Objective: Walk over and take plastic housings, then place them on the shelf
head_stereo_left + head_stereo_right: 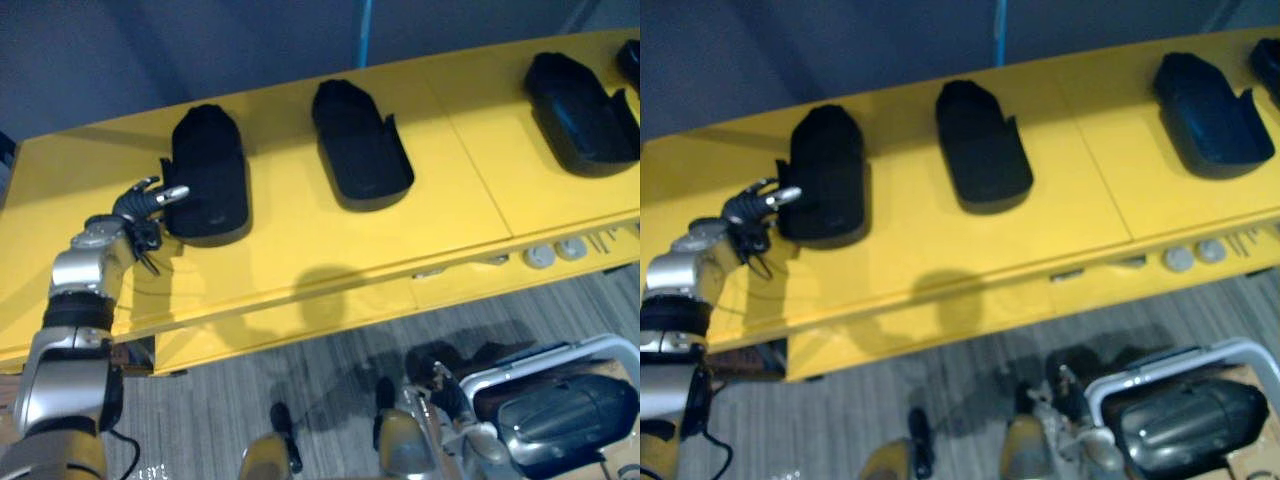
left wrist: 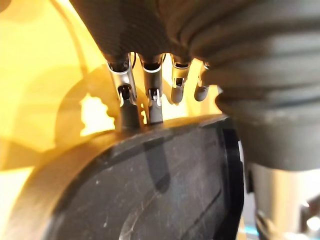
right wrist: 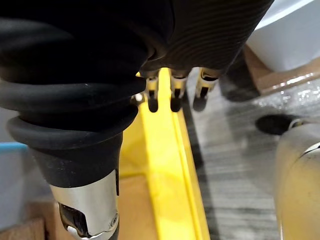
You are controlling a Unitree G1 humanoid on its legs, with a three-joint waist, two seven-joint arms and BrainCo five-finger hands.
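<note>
You see the left hand (image 1: pixel 140 208) up at the yellow shelf (image 1: pixel 300 240), touching the near-left side of the leftmost housing (image 1: pixel 208 175), which lies flat on the shelf top. In the left wrist view that housing's dark rim covers part of the hand, so you cannot tell whether the hand grips the housing or merely rests against it.

Further along the shelf lies a middle housing (image 1: pixel 360 145), well apart from the first. A third housing (image 1: pixel 580 110) lies near the right end. A fourth housing (image 1: pixel 631 58) is cut off at the picture's edge, with just a corner in view.

The right hand (image 3: pixel 174 96) hangs low beside the shelf's yellow front edge, above the grey floor (image 3: pixel 235 165), its fingers loose and holding nothing.

At lower right in the eye views stands a white-rimmed crate (image 1: pixel 545 356) with another dark housing (image 1: pixel 565 410) inside it; the crate runs out of frame.

Two small pale round bits (image 1: pixel 540 256) sit at the shelf's front lip, too small for you to make out what they are.
</note>
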